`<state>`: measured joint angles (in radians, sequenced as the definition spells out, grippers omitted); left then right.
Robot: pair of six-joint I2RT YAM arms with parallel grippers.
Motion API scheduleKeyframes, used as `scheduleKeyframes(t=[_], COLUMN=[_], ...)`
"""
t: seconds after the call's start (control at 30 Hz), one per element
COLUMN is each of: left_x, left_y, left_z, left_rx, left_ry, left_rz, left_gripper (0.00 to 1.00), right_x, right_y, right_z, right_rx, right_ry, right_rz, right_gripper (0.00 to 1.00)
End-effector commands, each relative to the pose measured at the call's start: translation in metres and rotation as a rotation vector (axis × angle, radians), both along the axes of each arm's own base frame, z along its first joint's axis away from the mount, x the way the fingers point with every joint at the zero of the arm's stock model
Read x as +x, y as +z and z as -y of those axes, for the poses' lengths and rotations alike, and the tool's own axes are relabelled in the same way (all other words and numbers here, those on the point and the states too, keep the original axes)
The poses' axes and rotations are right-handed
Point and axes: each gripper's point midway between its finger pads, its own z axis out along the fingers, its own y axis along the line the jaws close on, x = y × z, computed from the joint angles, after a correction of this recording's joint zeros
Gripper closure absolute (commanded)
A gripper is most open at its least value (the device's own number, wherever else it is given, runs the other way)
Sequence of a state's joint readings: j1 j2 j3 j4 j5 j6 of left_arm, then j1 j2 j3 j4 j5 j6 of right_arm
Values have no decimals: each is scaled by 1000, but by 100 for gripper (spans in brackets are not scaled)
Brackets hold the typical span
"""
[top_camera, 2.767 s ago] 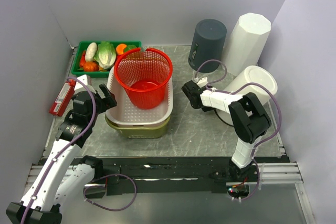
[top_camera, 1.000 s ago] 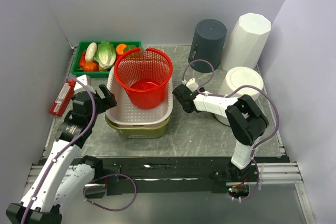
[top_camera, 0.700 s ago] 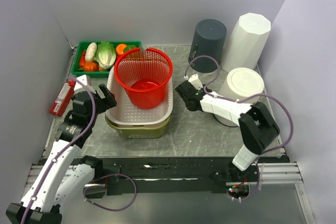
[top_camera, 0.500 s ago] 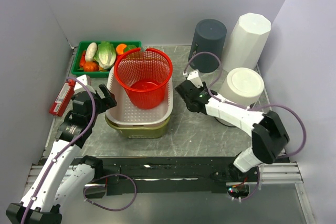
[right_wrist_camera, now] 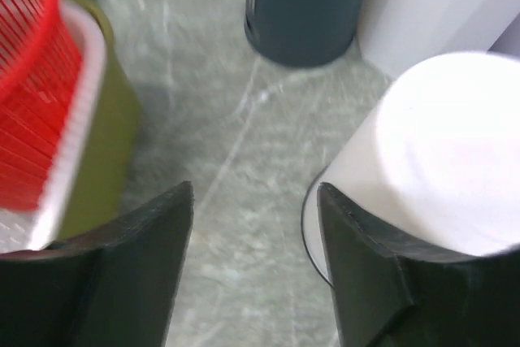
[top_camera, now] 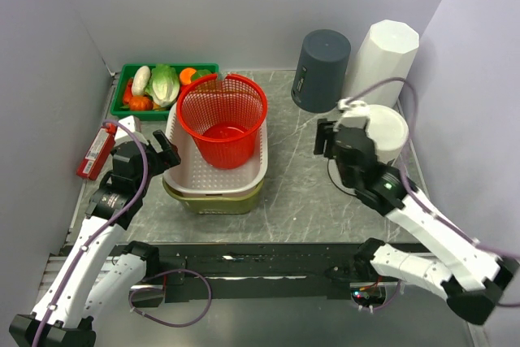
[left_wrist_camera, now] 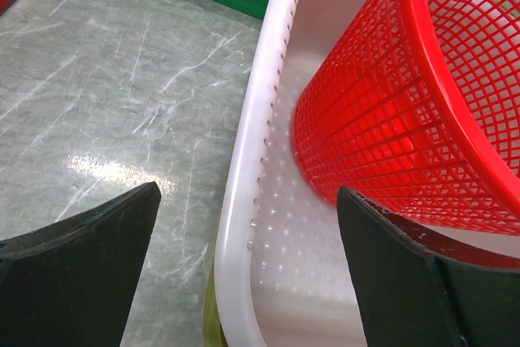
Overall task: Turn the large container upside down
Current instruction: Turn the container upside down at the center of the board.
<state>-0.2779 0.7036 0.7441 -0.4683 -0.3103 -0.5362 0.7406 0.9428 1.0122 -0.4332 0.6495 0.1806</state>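
Okay, left gripper (top_camera: 159, 154) at 9 o'clock, jaws wide open over the rim of the white tub (top_camera: 244, 178), gripping nothing. Red basket (top_camera: 223, 119) sits tilted in the tub. Right gripper (top_camera: 325, 137) jaws parted, only bare surface (top_camera: 292, 193) between them. Large container (top_camera: 380, 129), white, stands closed end up at 3 o'clock, just beside the right jaws. Dark bin (top_camera: 322, 71) at its 11 o'clock.

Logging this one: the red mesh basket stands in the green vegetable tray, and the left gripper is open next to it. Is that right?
Not quite. The red mesh basket stands in the white perforated tub, not in the green vegetable tray, which lies behind the tub. The top external view shows this. The left gripper is open next to it, as stated.
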Motion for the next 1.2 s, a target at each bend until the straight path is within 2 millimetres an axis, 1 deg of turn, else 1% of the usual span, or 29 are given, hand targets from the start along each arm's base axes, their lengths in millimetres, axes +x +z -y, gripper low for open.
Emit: scheduleKeyframes(t=[0.0, 0.03, 0.07, 0.1, 0.13, 0.17, 0.27, 0.3, 0.4, 0.43, 0.5, 0.53, 0.57, 0.6, 0.63, 0.67, 0.73, 0.77, 0.8, 0.83, 0.87, 0.9, 0.93, 1.0, 1.1, 1.17], left_x=[4, 5, 5, 5, 5, 5, 4, 4, 4, 4, 4, 4, 4, 4, 4, 4, 4, 3, 3, 3, 3, 3, 3, 4, 4, 4], left_y=[12, 12, 12, 12, 12, 12, 12, 12, 13, 13, 13, 13, 12, 12, 12, 13, 12, 13, 14, 14, 14, 14, 14, 13, 13, 14], left_z=[3, 4, 4, 4, 4, 4, 4, 4, 4, 4, 4, 4, 5, 4, 4, 4, 3, 2, 3, 2, 2, 3, 3, 4, 5, 4], left_rx=[-14, -16, -16, -15, -16, -16, -18, -16, -17, -18, -17, -18, -18, -18, -17, -17, -15, -14, -16, -16, -16, -18, -16, -17, -18, -19], left_ry=[-15, -17, -19, -17, -19, -19, -18, -17, -19, -18, -17, -17, -20, -20, -17, -17, -15, -10, -11, -10, -12, -13, -17, -21, -22, -20], left_rz=[46, 46, 43, 42, 43, 42, 45, 45, 49, 51, 48, 46, 45, 43, 43, 45, 45, 48, 50, 51, 53, 53, 54, 49, 47, 50], left_gripper=[4, 4, 4, 4, 4, 4, 4, 4, 4, 4, 4, 4, 4, 4, 4, 4, 4, 4, 4, 4, 4, 4, 4, 4, 4, 4], right_x=[-6, -6, -5, -6, -6, -4, -7, -8, -12, -13, -12, -11, -11, -10, -10, -11, -13, -16, -17, -16, -18, -19, -19, -21, -20, -18], right_y=[32, 38, 38, 35, 36, 34, 33, 35, 37, 38, 36, 43, 38, 40, 45, 41, 40, 39, 37, 28, 22, 17, 8, -2, -6, -5], right_z=[17, 22, 33, 39, 44, 55, 70, 79, 96, 101, 98, 108, 111, 113, 124, 130, 137, 149, 151, 147, 158, 158, 155, 158, 160, 159], right_rx=[97, 106, 108, 106, 117, 124, 171, 196, 218, 220, 222, 234, 233, 249, 259, 259, 295, 311, 335, 357, 378, 403, 420, 434, 448, 457], right_ry=[-20, -34, -72, -87, -100, -135, -188, -227, -302, -320, -284, -311, -318, -317, -351, -371, -397, -442, -450, -431, -470, -475, -464, -489, -487, -478], right_rz=[90, 93, 89, 69, 62, 50, 34, 45, 49, 42, 11, 17, -15, -23, -16, -36, -45, -39, -41, -67, -73, -82, -106, -127, -129, -114], right_gripper=[14, 9, 3, 0, 1, 0, 0, 0, 0, 0, 0, 0, 0, 0, 0, 0, 0, 0, 0, 0, 0, 0, 0, 0, 0, 0])
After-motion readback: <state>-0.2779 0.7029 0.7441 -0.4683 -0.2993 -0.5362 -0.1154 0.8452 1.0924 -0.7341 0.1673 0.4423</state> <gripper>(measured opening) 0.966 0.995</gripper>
